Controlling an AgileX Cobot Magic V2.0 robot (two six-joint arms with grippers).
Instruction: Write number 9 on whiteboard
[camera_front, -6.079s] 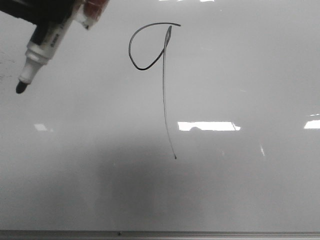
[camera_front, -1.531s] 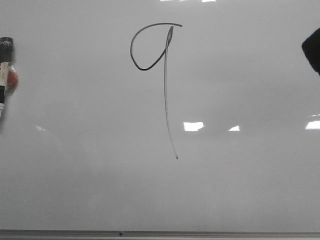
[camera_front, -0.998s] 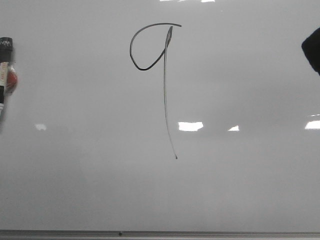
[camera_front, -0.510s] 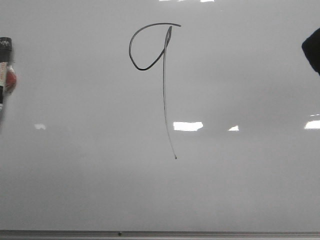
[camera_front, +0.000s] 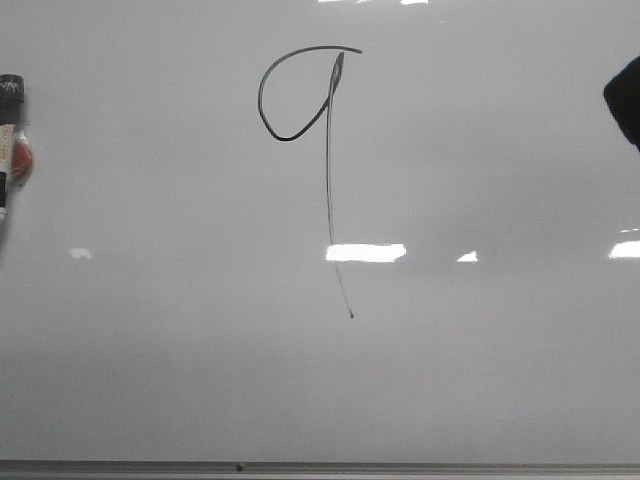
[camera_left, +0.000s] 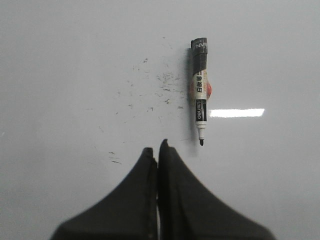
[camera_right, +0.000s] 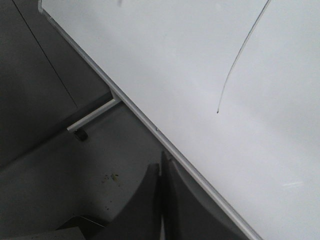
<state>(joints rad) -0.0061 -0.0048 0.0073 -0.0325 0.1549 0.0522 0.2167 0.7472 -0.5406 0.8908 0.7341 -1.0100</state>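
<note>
The number 9 (camera_front: 328, 140) is drawn in thin black line on the whiteboard (camera_front: 480, 380), with a loop at the top and a long stem. The stem's end shows in the right wrist view (camera_right: 235, 65). The marker (camera_front: 10, 150) lies flat on the board at the far left edge; in the left wrist view it (camera_left: 199, 95) lies uncapped beyond the fingertips. My left gripper (camera_left: 157, 147) is shut and empty. My right gripper (camera_right: 161, 165) is shut and empty, over the board's framed edge (camera_right: 150, 122).
Faint black smudges (camera_left: 150, 95) mark the board beside the marker. A dark part of the right arm (camera_front: 625, 100) shows at the front view's right edge. The board's frame strip (camera_front: 320, 467) runs along the near side. Off the board lies a dark floor with a stand leg (camera_right: 92, 117).
The left gripper has let go of the marker it held six seconds ago; the marker now lies at the left edge. Over the last second only light reflections shift.
</note>
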